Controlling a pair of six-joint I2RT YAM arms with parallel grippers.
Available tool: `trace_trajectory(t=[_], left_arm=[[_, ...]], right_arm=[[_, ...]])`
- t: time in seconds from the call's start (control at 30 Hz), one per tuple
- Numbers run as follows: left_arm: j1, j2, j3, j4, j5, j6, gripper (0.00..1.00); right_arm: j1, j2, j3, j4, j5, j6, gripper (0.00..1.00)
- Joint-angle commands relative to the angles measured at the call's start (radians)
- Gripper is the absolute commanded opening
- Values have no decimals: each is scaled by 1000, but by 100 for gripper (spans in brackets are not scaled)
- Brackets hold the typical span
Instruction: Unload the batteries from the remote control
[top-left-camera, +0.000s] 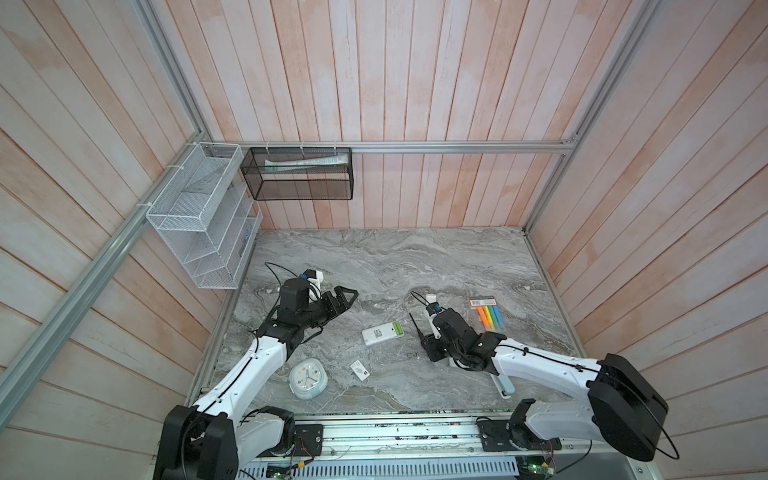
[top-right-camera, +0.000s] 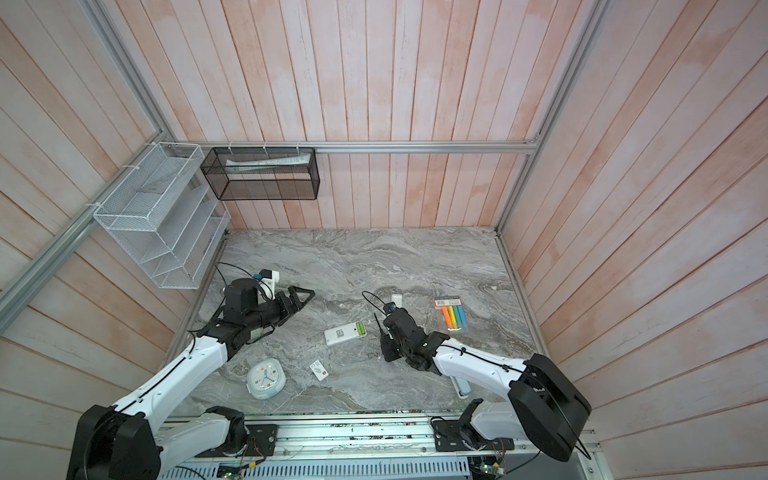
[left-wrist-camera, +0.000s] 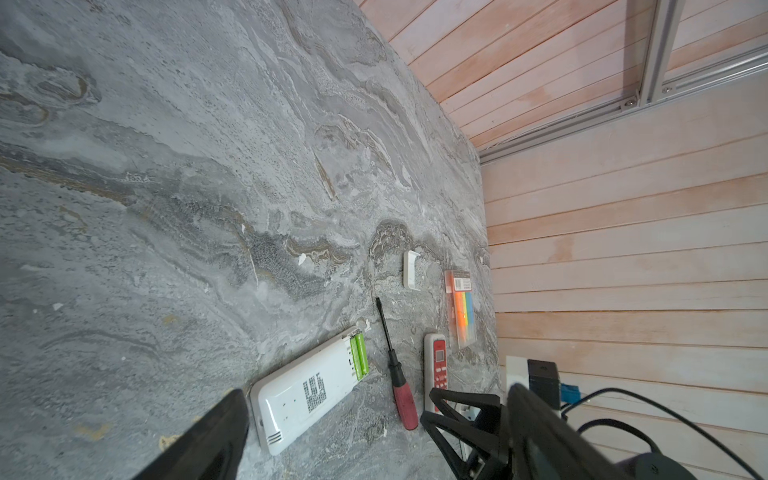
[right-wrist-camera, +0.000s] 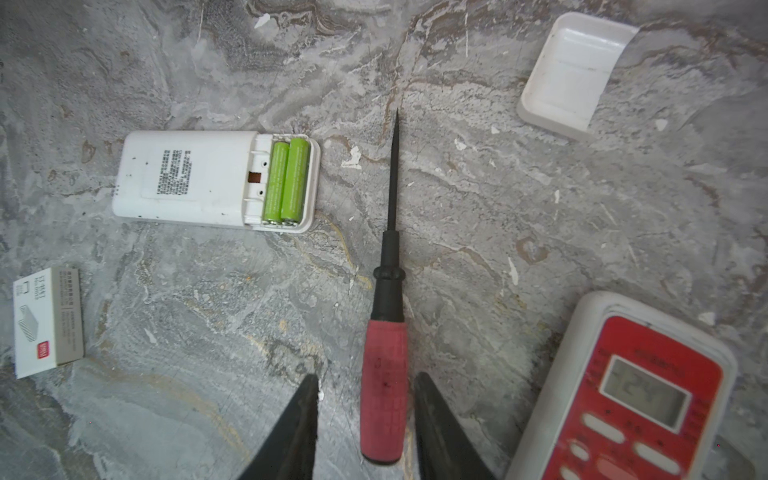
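Currently the right pincer (right-wrist-camera: 365, 376) stands over the screwdriver (right-wrist-camera: 384, 374), one jaw on each side of the red handle. The jaws are apart, with a visible gap on one side, so the tool is straddled but not clamped. This alignment along the handle suggests a pick-up, probably to lever the cells out. The screwdriver lies flat on the surface (top-left-camera: 395, 257), right of the middle, between the two remotes and touching neither. Its handle is a finely textured matt red grip. The collar and the thin tapering shaft are black.

The batteries (right-wrist-camera: 286, 180) sit side by side in the open bay at one end of the white remote (right-wrist-camera: 187, 178). That remote lies face down near the middle of the surface, so the bay faces up. Only two cells show. They are smooth yellow-green cylinders seated close between the bay walls, which leaves little room for jaws. The shell is smooth white plastic with rounded corners. A loose cover (right-wrist-camera: 577, 70), a shallow curved white shell, lies hollow side up, farther toward the rear edge.

The red-faced remote (right-wrist-camera: 636, 395) lies face up just beside the right pincer, and its bay is hidden.

The left pincer (top-left-camera: 343, 300) hovers left of the middle, jaws wide apart and holding nothing, well apart from the white remote. The surface is grey, veined like stone, with white flecks.
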Motion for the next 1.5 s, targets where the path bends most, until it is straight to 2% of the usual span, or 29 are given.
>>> trace_trajectory(t=[0.0, 0.37, 0.47, 0.67, 0.77, 1.0, 1.47], left_arm=[[-14, 15, -10, 39, -19, -12, 97], [-27, 29, -7, 48, -18, -15, 96], [-27, 31, -7, 53, -17, -17, 97], [-28, 33, -20, 90, 6, -12, 96], [-28, 30, -36, 127, 25, -9, 96], [-31, 42, -77, 221, 31, -64, 93], [-96, 61, -187, 582, 5, -237, 79]], right_arm=[[10, 30, -24, 38, -7, 31, 39], [11, 101, -77, 118, -1, 67, 34], [10, 121, -78, 122, -2, 69, 28], [9, 120, -50, 90, -15, 57, 9], [9, 71, -33, 89, -59, 35, 5], [9, -21, 25, 112, -212, 4, 5], [-11, -23, 91, 281, -494, 77, 5]])
